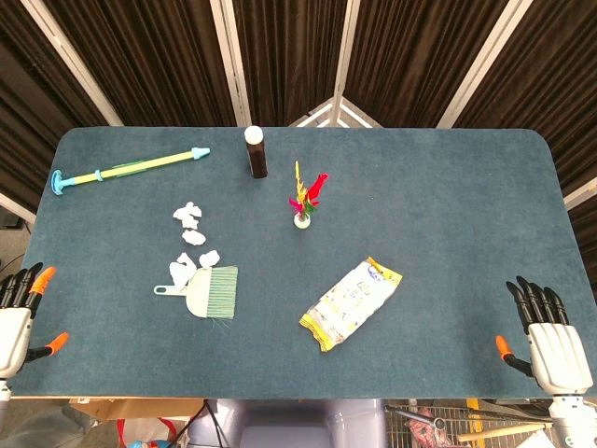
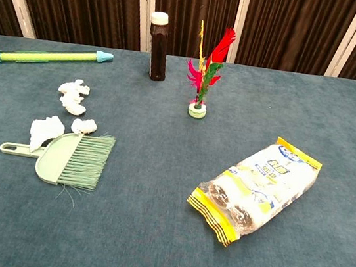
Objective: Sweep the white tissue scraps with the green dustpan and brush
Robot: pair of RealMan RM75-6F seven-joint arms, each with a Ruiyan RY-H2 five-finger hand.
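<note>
- Counter [image 1: 448,187]: blue-grey felt top, dark curtains behind the far edge.
- Left hand [image 1: 17,317]: near-left corner of counter, fingers spread wide, holds nothing. Seen in head view only.
- Right hand [image 1: 546,336]: near-right corner, fingers spread wide, holds nothing. Head view only.
- Green hand brush: lies flat, left of centre, handle pointing left. Well apart from both hands.
- Brush [image 1: 219,291]: green bristles fixed to its flat head w/ bristle tips fanned out to the right.
- White tissue scraps [image 1: 189,217]: loose group just far of the brush; nearest scraps [image 2: 46,129] touch or overlap the brush's far-left edge, others lie a little farther off toward the far side.
- Yellow-green rod [image 1: 131,169]: far-left, w/ blue ends, lying at a slant.
- Dark bottle [image 1: 256,152]: upright, white cap, far centre.
- Feather shuttlecock [image 1: 305,201]: upright on white base, red/yellow/green feathers, just right of and nearer than the bottle.
- Snack packet [image 1: 352,302]: yellow-and-white, lies flat at a slant, near centre-right.
</note>
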